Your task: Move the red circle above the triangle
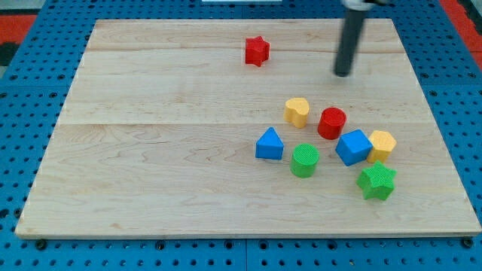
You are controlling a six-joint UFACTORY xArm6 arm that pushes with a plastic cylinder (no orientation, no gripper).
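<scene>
The red circle (331, 123) lies right of centre on the wooden board (151, 150). The blue triangle (269, 144) lies to its lower left, with a gap between them. My tip (343, 74) rests on the board above the red circle and slightly to its right, apart from it. The dark rod rises from the tip to the view's top edge.
A yellow block (297, 111) lies left of the red circle. A blue cube (353, 147) and a yellow block (382, 144) lie to the circle's lower right. A green circle (304, 160), a green star (376, 181) and a red star (257, 50) are also present.
</scene>
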